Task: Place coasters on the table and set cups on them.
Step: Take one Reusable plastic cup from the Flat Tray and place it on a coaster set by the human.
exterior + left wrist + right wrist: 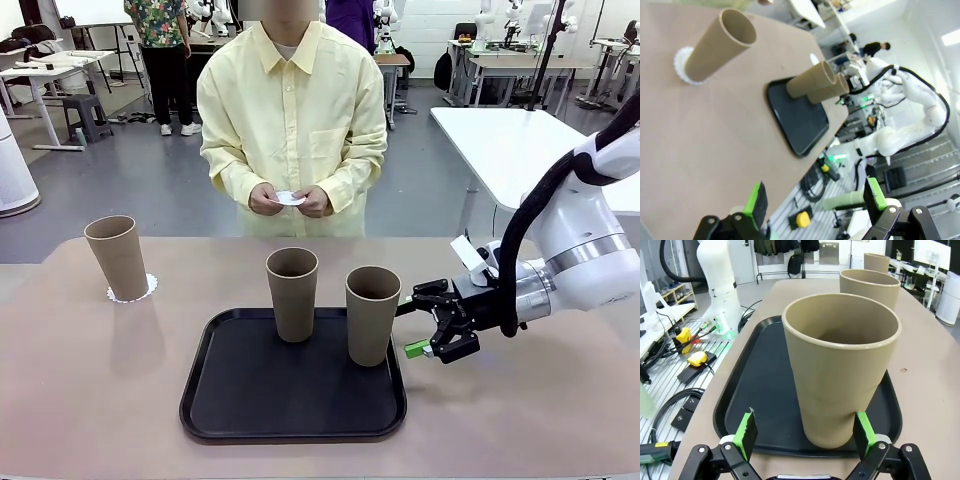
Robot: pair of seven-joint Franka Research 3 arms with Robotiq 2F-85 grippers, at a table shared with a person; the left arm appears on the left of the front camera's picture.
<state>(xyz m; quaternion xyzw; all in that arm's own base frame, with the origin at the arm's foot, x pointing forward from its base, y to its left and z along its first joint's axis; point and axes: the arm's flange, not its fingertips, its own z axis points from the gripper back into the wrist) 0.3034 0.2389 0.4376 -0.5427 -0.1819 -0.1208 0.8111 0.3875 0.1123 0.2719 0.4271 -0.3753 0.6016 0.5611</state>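
My right tool (436, 322) hangs wide open just beside the cup (372, 315) at the tray's (195, 400) right edge; next, I reckon, close and lift.

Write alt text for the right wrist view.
The open right gripper faces a tall brown cup on a black tray, green pads framing its base. A second cup stands behind it on the tray, a third cup farther off on the beige table.

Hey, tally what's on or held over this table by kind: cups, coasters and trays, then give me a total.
Cups: 3
Coasters: 2, one under the left cup, one held by the person
Black tray: 1
Total: 6
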